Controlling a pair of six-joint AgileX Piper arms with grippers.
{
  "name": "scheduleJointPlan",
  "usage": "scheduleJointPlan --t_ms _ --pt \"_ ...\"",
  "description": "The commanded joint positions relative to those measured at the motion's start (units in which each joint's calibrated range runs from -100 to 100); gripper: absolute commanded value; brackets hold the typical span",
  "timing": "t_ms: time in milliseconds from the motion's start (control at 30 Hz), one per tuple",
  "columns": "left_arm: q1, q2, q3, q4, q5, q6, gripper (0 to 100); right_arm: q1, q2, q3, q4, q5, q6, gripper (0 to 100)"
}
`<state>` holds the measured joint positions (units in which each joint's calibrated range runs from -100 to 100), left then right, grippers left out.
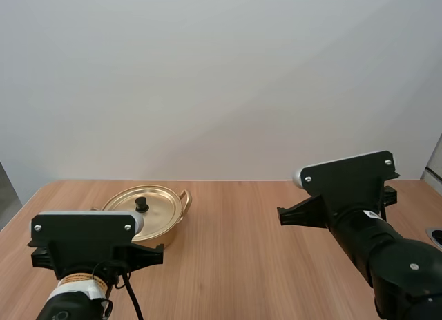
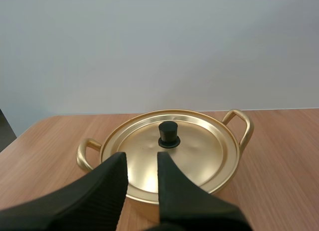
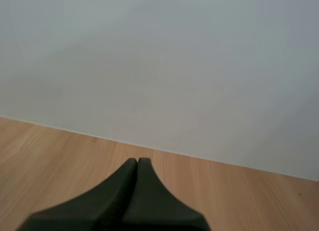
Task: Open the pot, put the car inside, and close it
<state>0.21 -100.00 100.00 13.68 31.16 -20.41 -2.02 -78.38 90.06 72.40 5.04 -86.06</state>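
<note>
Surface: light wooden surface [image 1: 242, 258]; far edge runs along a plain pale wall [image 1: 221, 78]; left edge cuts in beside the left arm; right edge lies just past the right arm.
Pot position: round gold metal pot [image 1: 153, 216] on the far left part of the surface, near the far edge, apart from the left edge.
Lid: flat gold lid [image 2: 199, 146] seated on the pot, black knob [image 2: 169, 133] upright at its centre.
Handles: two loop handles [image 2: 241, 125], one at the far right of the rim, one at the near left.
Open room: bare wood from the pot's right side across to the right arm, and over the near middle.
Left arm [image 1: 83, 240]: low at near left, just on the near side of the pot, pointing at it.
Left tool [image 2: 142, 158]: fingers a narrow gap apart, ribbed faces turned inward, nothing between them; tips line up with the lid's near part, short of the knob; contact cannot be told.
Right arm [image 1: 359, 209]: raised at right, well apart from the pot.
Right tool [image 3: 137, 162]: fingers pressed together as one wedge, holding nothing, aimed over bare wood toward the far edge.
</note>
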Motion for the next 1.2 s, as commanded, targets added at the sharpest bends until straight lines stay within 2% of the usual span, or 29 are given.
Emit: scheduleJointPlan --t_ms 0,233,400,467,600,733,800,867,1033,1167 --pt "-0.01 0.0 0.0 0.01 -0.1 0.04 35 0.31 -3.52 0.38 2.63 -10.37 0.02 0" --pt "-0.01 0.0 0.0 0.01 -0.1 0.04 35 0.31 -5.99 1.61 3.59 -8.94 0.02 0" --pt "-0.01 0.0 0.0 0.01 -0.1 0.04 35 0.31 -8.71 4.65 -2.09 -3.38 5.6 0" --pt "-0.01 0.0 0.0 0.01 -0.1 0.04 35 0.31 -8.94 6.37 -6.87 -3.38 9.55 0" --pt "-0.01 0.0 0.0 0.01 -0.1 0.04 35 0.31 -9.24 9.76 -23.57 -5.56 24.22 0" --pt "-0.01 0.0 0.0 0.01 -0.1 0.04 35 0.31 -9.24 9.94 -42.07 -5.56 40.54 0" --pt "-0.01 0.0 0.0 0.01 -0.1 0.04 35 0.31 -9.24 9.94 -49.19 -5.56 46.64 0" --pt "-0.01 0.0 0.0 0.01 -0.1 0.04 35 0.31 -9.24 9.94 -54.55 -5.04 52.12 0" --pt "0.09 0.0 0.0 -0.02 -0.1 0.04 35 0.31 -9.24 9.94 -65.2 4.81 62.61 0" --pt "0.14 0.0 0.0 -2.92 -0.91 0.04 34 0.31 -9.24 9.94 -70.24 10.52 68.1 0"
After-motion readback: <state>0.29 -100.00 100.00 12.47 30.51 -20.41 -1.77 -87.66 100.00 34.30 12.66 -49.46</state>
